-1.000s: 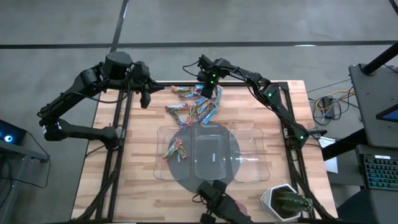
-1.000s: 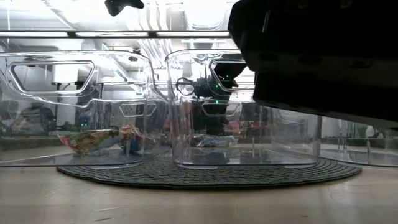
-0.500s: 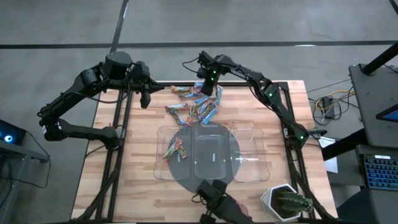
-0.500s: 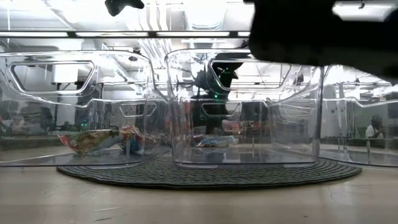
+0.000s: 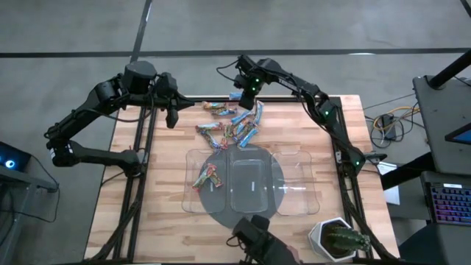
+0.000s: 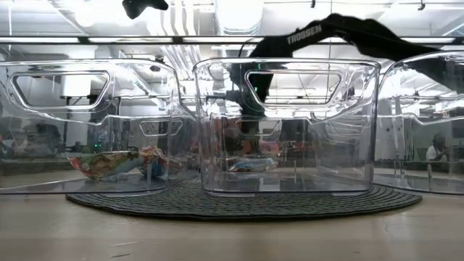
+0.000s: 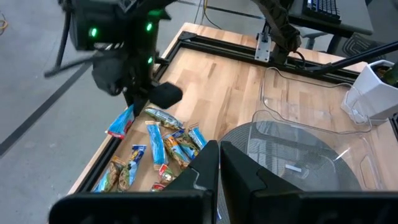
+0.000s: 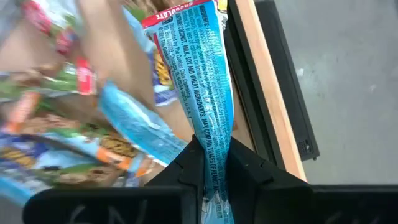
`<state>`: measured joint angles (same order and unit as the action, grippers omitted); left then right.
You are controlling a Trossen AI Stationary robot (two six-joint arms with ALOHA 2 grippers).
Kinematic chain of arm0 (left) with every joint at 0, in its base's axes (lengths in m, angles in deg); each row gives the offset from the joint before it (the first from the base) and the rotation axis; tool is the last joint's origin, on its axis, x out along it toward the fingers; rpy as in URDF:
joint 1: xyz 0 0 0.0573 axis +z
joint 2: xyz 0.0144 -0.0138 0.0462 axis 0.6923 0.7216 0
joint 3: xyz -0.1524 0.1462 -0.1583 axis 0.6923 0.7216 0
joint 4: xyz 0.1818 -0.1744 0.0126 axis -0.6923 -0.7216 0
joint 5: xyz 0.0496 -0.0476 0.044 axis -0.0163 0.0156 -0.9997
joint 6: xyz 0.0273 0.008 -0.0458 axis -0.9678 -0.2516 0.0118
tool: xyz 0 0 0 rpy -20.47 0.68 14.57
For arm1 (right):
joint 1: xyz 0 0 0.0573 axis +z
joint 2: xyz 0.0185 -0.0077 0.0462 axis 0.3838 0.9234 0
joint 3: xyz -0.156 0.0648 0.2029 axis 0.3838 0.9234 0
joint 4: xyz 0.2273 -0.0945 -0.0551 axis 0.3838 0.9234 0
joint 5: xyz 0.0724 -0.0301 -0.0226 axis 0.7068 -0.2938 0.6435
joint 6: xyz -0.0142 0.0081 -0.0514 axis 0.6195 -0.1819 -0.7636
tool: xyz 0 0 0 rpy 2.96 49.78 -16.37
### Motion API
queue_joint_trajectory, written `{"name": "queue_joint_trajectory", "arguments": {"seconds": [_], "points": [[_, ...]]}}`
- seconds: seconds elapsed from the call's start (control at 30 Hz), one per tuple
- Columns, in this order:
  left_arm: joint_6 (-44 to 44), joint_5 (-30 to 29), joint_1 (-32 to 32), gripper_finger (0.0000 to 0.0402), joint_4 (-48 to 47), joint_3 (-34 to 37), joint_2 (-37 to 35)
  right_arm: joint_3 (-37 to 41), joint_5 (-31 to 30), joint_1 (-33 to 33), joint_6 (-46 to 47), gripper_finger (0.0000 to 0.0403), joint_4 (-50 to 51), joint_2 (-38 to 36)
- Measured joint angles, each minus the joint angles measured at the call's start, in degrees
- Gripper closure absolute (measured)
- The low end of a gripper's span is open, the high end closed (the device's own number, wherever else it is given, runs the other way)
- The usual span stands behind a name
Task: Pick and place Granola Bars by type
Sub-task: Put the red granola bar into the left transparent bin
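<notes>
**Right arm lifts a blue bar from the far edge of the pile**

From where I stand, the right gripper (image 5: pixel 246 96) hangs over the far edge of the table (image 5: pixel 147 199), its two fingers (image 8: pixel 186 168) pinched on the end of a blue bar (image 8: pixel 208 74). The bar dangles from the grip, its wrapper printed with small dark text, and it hangs clear of the table just beside the pile in the left wrist view (image 7: pixel 121 121).

The pile of granola bars (image 5: pixel 228 125) lies loose on the wood at the far side, blue, orange-brown and multicoloured wrappers overlapping one another.

Nearer to me, three clear trays sit side by side on a round dark mat (image 6: pixel 239 203). The left tray (image 5: pixel 190 180) holds a few multicoloured bars (image 5: pixel 208 177). The middle tray (image 5: pixel 274 199) stands between the other two, and I cannot tell from here whether the blue shape seen through it lies inside or behind.

The left gripper (image 5: pixel 172 118) waits above the far left part of the table, fingers pressed together with nothing between them. A potted cactus (image 5: pixel 340 239) stands at the near right corner.
</notes>
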<state>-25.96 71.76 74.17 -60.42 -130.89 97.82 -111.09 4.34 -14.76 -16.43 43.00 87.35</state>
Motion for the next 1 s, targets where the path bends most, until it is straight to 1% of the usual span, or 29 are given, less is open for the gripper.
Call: {"name": "queue_joint_trajectory", "arguments": {"seconds": [0.2,0.37,0.5,0.57,0.63,0.7,0.83,1.0], "points": [[0.03,0.00,0.00,0.0402,0.17,0.00,0.00,-0.03,3.52,2.94,-0.23,0.0365,2.61,-4.97],[0.64,0.06,-0.01,0.0402,1.02,0.00,-0.02,-0.03,3.91,7.56,-0.21,0.0365,3.50,-8.95],[1.41,1.99,-0.03,0.0402,5.22,0.02,-1.08,-0.03,3.95,11.42,0.30,0.0365,3.39,-11.60],[1.57,3.49,-0.03,0.0402,7.87,0.02,-2.39,-0.03,4.08,13.23,1.65,0.0365,2.99,-12.82],[1.93,3.78,-0.03,0.0402,9.05,0.02,-4.16,-0.03,4.37,14.76,2.98,0.0365,2.96,-14.00],[1.96,3.76,-0.03,0.0402,7.84,0.02,-6.14,-0.03,4.39,16.20,3.99,0.0365,2.90,-15.09],[2.50,3.76,-0.03,0.0402,2.21,0.02,-10.40,-0.03,4.48,18.79,6.26,0.0365,2.14,-17.22],[4.98,4.07,-0.03,0.0402,-4.81,-0.73,-14.35,-0.03,7.04,21.64,10.23,0.0365,-0.13,-19.24]]}}
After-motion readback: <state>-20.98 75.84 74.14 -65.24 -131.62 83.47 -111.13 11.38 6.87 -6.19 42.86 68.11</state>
